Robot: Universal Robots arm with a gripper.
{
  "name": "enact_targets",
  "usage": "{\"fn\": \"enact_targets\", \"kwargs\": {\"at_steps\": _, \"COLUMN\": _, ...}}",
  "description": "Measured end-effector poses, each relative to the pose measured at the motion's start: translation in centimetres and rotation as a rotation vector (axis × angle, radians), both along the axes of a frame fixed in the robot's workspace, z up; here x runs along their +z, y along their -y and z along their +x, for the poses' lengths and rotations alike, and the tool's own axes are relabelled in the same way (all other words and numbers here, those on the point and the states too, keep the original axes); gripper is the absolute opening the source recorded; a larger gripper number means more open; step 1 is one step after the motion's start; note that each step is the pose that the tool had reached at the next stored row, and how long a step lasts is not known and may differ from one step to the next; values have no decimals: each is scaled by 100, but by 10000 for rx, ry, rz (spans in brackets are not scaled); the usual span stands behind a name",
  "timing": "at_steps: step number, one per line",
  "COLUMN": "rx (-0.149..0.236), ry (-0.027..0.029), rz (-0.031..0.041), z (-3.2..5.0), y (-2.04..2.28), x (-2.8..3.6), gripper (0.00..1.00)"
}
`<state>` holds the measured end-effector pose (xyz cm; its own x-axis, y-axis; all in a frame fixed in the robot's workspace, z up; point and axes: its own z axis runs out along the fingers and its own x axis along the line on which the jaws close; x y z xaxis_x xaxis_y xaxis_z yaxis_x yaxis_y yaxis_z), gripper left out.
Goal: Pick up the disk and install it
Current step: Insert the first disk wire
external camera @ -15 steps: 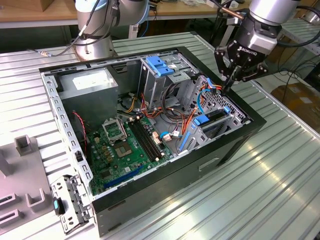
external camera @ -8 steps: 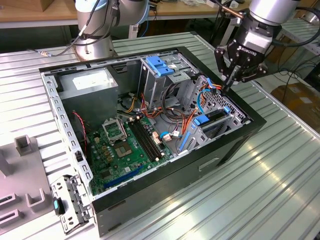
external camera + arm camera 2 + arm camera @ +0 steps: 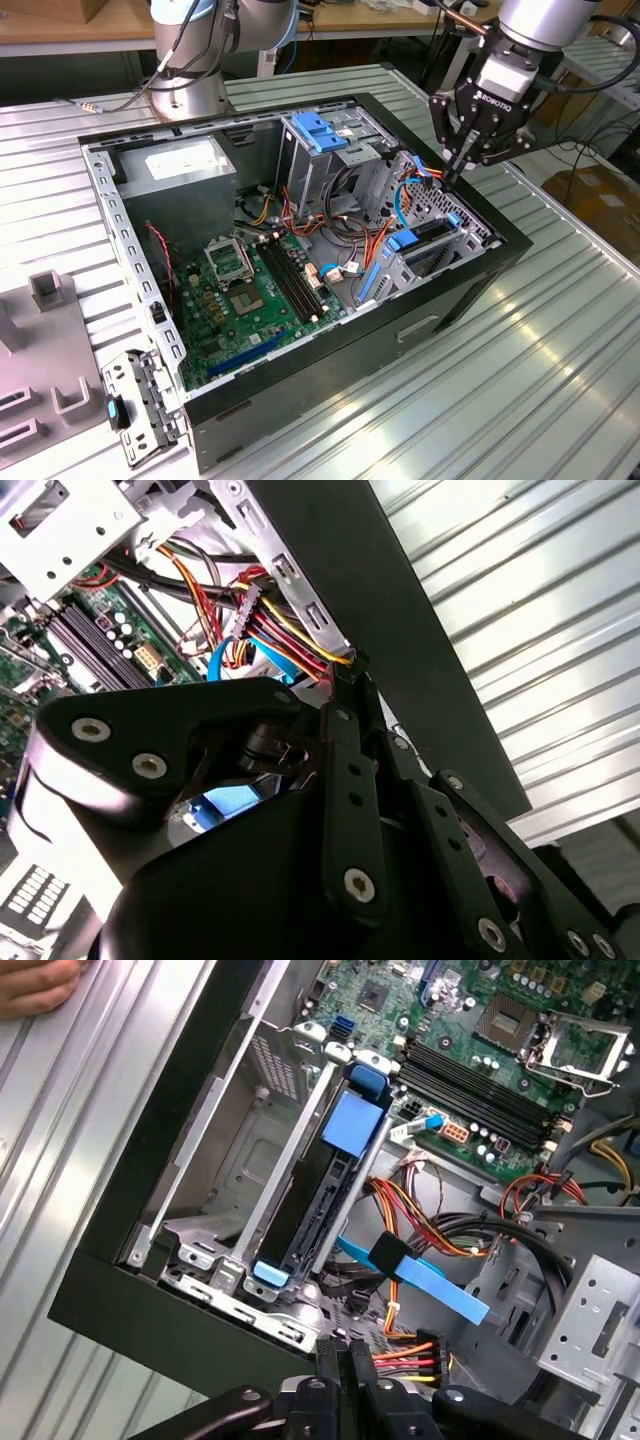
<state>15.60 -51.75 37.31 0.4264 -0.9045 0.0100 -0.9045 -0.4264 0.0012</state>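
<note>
The disk (image 3: 318,1205) stands on edge inside the metal drive bay (image 3: 215,1195) at the open computer case's corner, its blue plastic rail (image 3: 355,1125) running along the upper side. In the exterior view the disk (image 3: 428,237) sits in the bay near the case's right wall, blue rail ends showing. My gripper (image 3: 453,170) hovers above that wall, just past the bay, over a bundle of coloured cables. Its fingers are nearly closed with a power cable between them, seen in both wrist views as my gripper (image 3: 345,1358) and my gripper (image 3: 352,685).
The motherboard (image 3: 240,290) lies on the case floor, with a grey power-supply box (image 3: 175,165) at the back and a cage with a light-blue bracket (image 3: 318,130). Orange, red and blue cables (image 3: 410,1270) cross beside the bay. A hand (image 3: 35,985) rests on the ribbed table.
</note>
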Motion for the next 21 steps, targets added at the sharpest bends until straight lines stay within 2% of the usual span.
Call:
{"fn": "enact_targets", "kwargs": {"at_steps": 7, "rx": -74, "ry": 0, "rz": 0, "z": 0, "y": 0, "x": 0, "gripper": 16}}
{"fn": "enact_targets", "kwargs": {"at_steps": 12, "rx": -848, "ry": 0, "rz": 0, "z": 0, "y": 0, "x": -1, "gripper": 16}}
{"fn": "enact_targets", "kwargs": {"at_steps": 14, "rx": -1022, "ry": 0, "rz": -1, "z": 0, "y": 0, "x": -2, "gripper": 16}}
{"fn": "enact_targets", "kwargs": {"at_steps": 21, "rx": -1041, "ry": 0, "rz": 0, "z": -101, "y": 33, "x": -10, "gripper": 16}}
